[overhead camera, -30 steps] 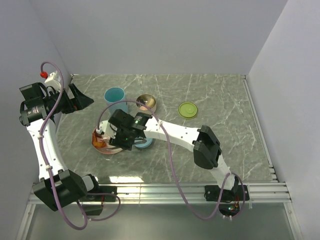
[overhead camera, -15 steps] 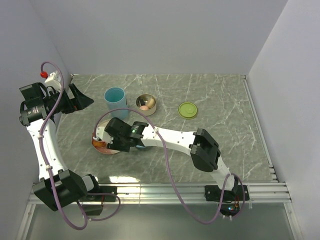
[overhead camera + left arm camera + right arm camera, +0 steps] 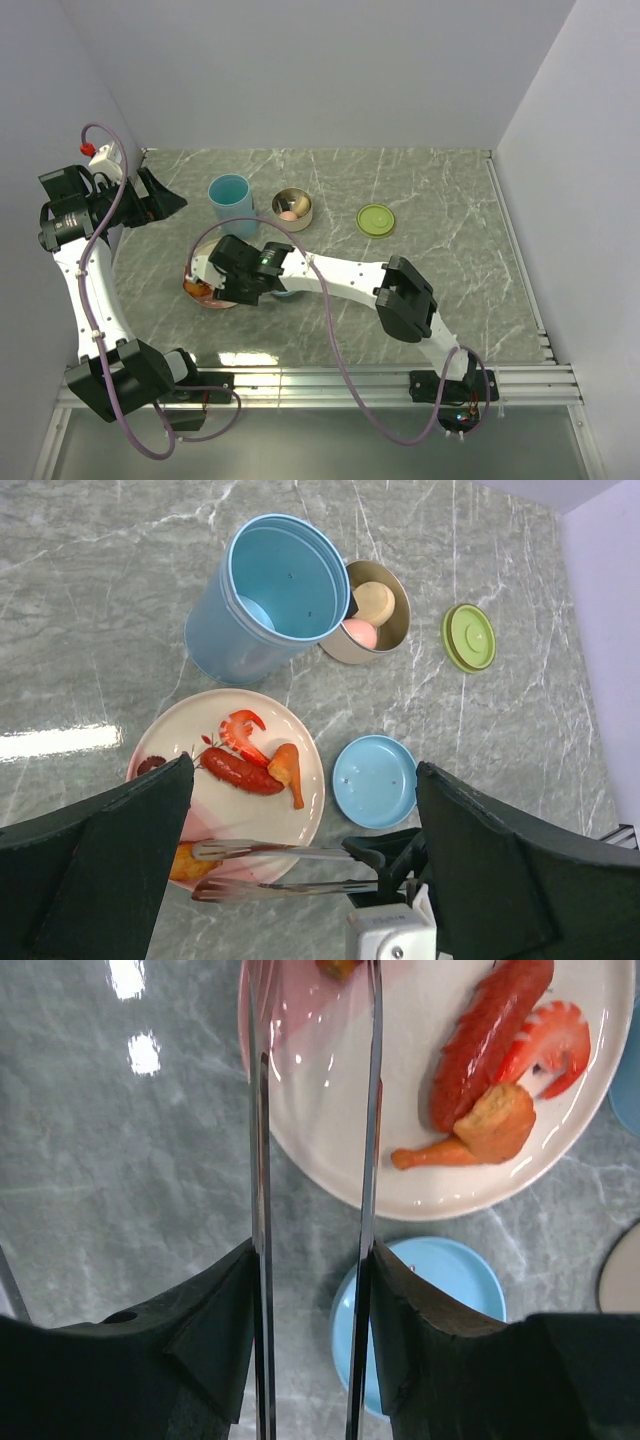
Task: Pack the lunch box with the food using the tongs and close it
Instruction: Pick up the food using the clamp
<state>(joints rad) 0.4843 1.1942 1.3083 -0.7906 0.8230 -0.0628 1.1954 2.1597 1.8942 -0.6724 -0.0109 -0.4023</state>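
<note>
Over the last second the right gripper has swung left and sunk low over the pink-and-cream round plate. Its jaws pinch the long silver metal tongs and squeeze them slightly narrower. The tong arms now lie across the plate's near edge, on either side of a small orange piece of food, so a pick-up looks imminent. The left gripper hangs aside with its jaws spread and empty. The round metal tin already holds a beige egg, and its green round lid lies apart on the worktop.
</note>
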